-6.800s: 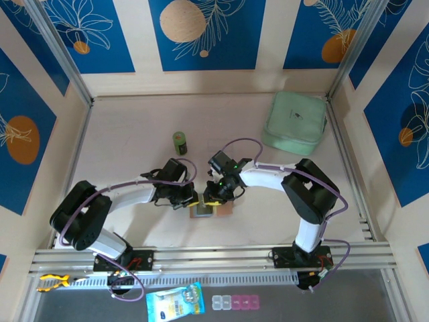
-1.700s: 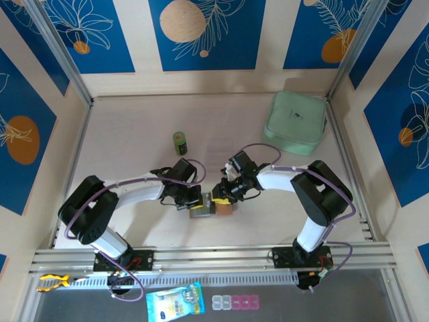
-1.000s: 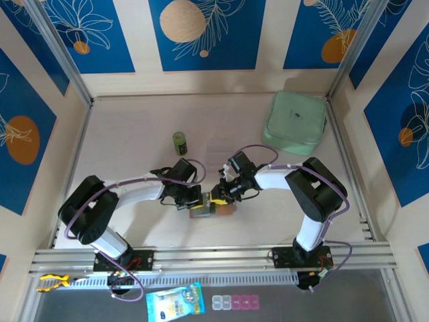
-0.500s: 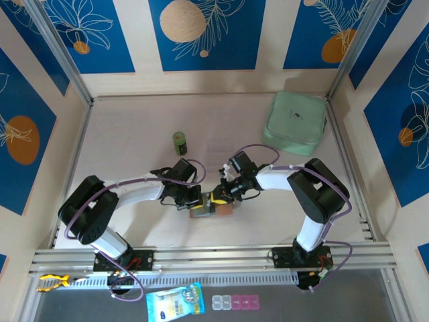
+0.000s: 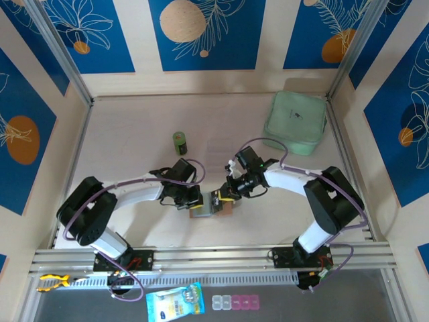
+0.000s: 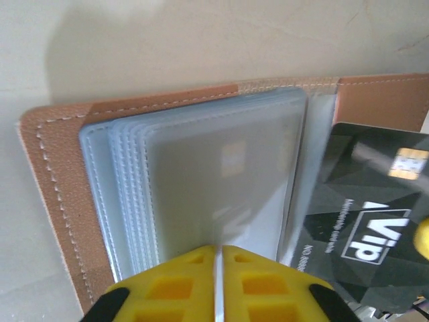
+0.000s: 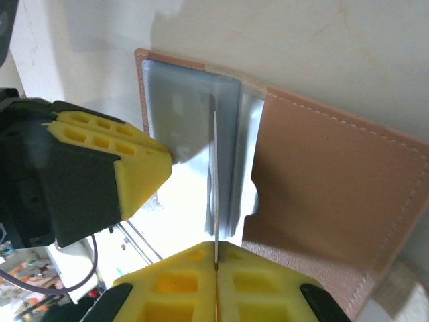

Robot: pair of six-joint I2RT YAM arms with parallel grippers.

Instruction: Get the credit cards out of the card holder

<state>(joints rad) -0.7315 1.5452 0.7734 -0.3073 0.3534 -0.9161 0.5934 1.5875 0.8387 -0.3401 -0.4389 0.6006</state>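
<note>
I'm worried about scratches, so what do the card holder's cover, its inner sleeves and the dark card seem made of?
Card holder cover: apparently leather or faux leather, tan, matte and grained, with pale stitching along its edge.
Inner sleeves: flexible clear plastic, slightly frosted; stacked layers show through.
Dark card: probably stiff plastic, smooth printed face with a gold chip.

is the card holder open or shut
Open: the card holder lies spread flat, clear sleeves fanned, a dark card at their edge.
</note>
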